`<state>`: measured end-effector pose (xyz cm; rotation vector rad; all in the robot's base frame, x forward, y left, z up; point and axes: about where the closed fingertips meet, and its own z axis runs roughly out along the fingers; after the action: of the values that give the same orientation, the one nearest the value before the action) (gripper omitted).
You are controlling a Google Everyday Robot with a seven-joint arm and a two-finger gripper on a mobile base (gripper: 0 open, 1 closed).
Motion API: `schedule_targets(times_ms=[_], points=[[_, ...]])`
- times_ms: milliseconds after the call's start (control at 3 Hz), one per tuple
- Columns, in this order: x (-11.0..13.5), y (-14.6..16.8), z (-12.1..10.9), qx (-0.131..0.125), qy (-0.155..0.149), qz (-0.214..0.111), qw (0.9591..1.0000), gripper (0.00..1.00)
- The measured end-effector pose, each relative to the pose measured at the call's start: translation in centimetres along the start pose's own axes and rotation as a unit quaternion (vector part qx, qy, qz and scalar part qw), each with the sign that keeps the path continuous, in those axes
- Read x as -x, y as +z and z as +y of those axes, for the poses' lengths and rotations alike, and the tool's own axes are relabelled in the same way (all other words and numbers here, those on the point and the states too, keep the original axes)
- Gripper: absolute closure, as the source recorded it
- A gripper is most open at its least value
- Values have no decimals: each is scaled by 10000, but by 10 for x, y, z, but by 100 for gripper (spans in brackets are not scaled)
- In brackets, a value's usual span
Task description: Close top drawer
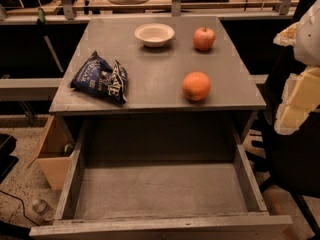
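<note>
A: Where was the top drawer [160,191]?
B: It stood pulled far out from under the tabletop [155,69], toward the camera, gray interior exposed.
A: The gripper [297,96]?
B: It was at the right edge of view, beside the table, apart from the drawer. Its opening and any hold could not be told.
A: On the tabletop?
B: Bowl [154,34], apple [204,38], orange [196,86], chip bag [101,77].

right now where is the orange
In the camera view, the round orange fruit sits front-right on the gray tabletop, between the red apple and the open gray top drawer; the gripper hangs at the picture's right edge.
</note>
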<state>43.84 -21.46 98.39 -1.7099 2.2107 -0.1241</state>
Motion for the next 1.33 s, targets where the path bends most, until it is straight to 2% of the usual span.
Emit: schedule_targets(times_ms=[333,667,1000,1333], points=[[0,0,0,-6,-2,-2,10000,0],[-18,4,20,-36,-98,-68,9999,0],[-60,16,58,-84,-113,-23,9999,16],[-104,42,104,-37,-148,93,9998,39]])
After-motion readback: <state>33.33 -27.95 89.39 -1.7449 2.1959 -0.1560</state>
